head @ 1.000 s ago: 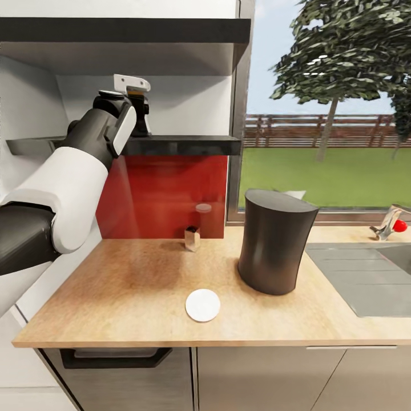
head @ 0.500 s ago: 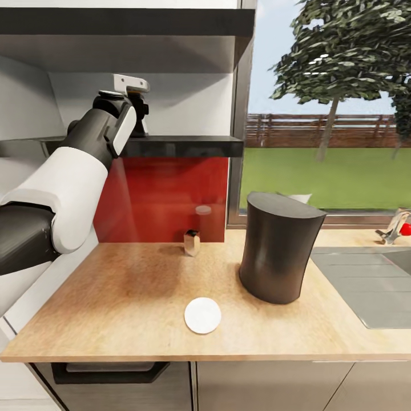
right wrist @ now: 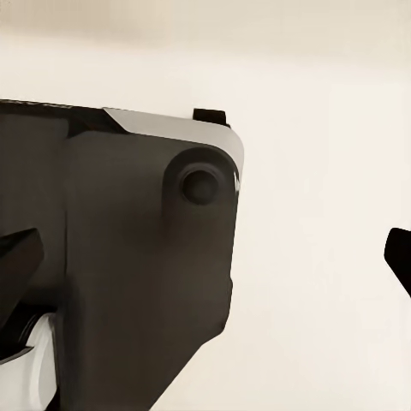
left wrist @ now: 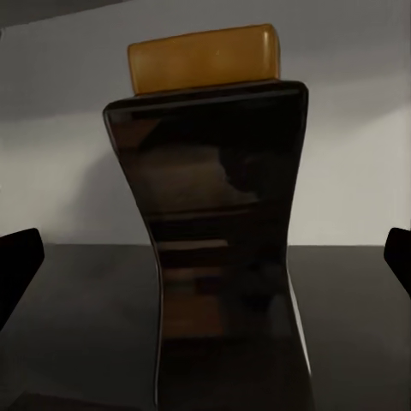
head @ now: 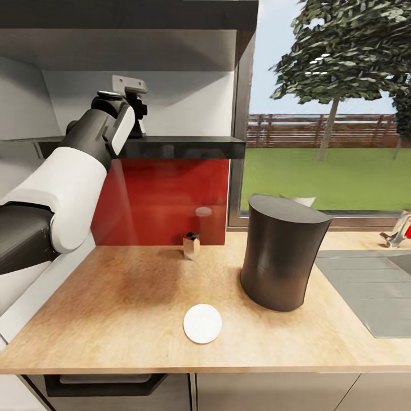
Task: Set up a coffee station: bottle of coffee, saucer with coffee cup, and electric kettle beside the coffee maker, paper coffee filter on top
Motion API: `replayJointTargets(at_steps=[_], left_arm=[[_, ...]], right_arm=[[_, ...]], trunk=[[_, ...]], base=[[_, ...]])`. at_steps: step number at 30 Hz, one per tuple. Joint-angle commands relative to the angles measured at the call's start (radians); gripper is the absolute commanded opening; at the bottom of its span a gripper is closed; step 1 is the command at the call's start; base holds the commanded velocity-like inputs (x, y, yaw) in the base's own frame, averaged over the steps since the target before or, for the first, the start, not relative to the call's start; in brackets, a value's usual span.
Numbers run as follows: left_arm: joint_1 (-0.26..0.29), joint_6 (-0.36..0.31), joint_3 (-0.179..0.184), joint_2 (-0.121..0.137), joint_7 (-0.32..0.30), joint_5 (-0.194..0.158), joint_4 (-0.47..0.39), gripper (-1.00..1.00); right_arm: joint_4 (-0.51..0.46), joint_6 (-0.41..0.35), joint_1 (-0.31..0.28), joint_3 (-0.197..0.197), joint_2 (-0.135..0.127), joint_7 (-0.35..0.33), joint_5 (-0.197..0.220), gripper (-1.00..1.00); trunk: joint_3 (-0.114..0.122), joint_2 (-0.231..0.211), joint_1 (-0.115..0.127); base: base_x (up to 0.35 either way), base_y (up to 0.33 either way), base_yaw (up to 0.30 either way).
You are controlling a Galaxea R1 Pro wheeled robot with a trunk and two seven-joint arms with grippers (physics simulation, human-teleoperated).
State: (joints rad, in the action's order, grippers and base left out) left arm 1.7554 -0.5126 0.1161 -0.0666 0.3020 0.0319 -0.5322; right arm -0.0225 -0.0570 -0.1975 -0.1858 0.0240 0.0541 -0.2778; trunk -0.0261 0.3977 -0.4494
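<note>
In the left wrist view the black bottle of coffee (left wrist: pixel 227 240) with its yellow-orange cap stands on the black kitchen shelf (left wrist: pixel 77 334). My left gripper (left wrist: pixel 210 257) is open, a fingertip to either side of the bottle and apart from it. In the head view this gripper (head: pixel 137 114) sits on top of the lower shelf (head: pixel 182 146). On the countertop (head: pixel 114 297) the dark-grey coffee maker (head: pixel 282 254) stands upright, the white saucer (head: pixel 202 323) lies near the front edge, and the small tan paper coffee filter (head: pixel 191 246) stands by the red backsplash. My right gripper (right wrist: pixel 210 257) is open, holding nothing.
A steel sink (head: pixel 365 291) is set into the counter at the right, with a tap (head: pixel 398 233) behind it. A second black slab (head: pixel 125 14) hangs above the shelf. A window frame (head: pixel 240 142) rises behind the coffee maker. The right wrist view faces my own dark body (right wrist: pixel 128 282).
The whole head picture has shifted, so the camera moved. My left gripper stays at the same spot on the shelf around the bottle. Nothing on the counter has moved.
</note>
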Motion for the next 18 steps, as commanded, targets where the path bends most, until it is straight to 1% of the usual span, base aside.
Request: replayJointTargets(at_steps=[1,3,8,16,18], left_arm=[[0.001,-0.006,0.004,0.001,0.003,0.003,0.001,1.0],[0.001,-0.006,0.004,0.003,0.003,0.003,0.005,1.0],[0.001,-0.006,0.004,0.004,0.003,0.003,0.009,1.0],[-0.007,-0.006,0.005,0.003,0.002,0.001,0.008,1.0],[-0.012,-0.006,0.005,0.002,0.002,0.0,0.005,1.0]], right_arm=[[-0.002,-0.006,0.0,-0.008,0.001,0.003,-0.011,1.0],[-0.002,-0.006,0.0,-0.008,0.001,0.003,-0.011,1.0],[-0.002,-0.006,0.0,-0.008,0.001,0.003,-0.011,1.0],[-0.002,-0.006,0.0,-0.008,0.001,0.003,-0.011,1.0],[-0.002,-0.006,0.0,-0.008,0.001,0.003,-0.011,1.0]], trunk=[[-0.002,0.002,-0.001],[-0.002,0.002,-0.001],[-0.002,0.002,-0.001],[-0.002,0.002,-0.001],[-0.002,0.002,-0.001]], base=[[0.006,0.0,0.0],[0.02,0.003,0.0],[0.151,0.039,0.0],[0.027,0.005,0.0],[0.224,0.0,0.0]])
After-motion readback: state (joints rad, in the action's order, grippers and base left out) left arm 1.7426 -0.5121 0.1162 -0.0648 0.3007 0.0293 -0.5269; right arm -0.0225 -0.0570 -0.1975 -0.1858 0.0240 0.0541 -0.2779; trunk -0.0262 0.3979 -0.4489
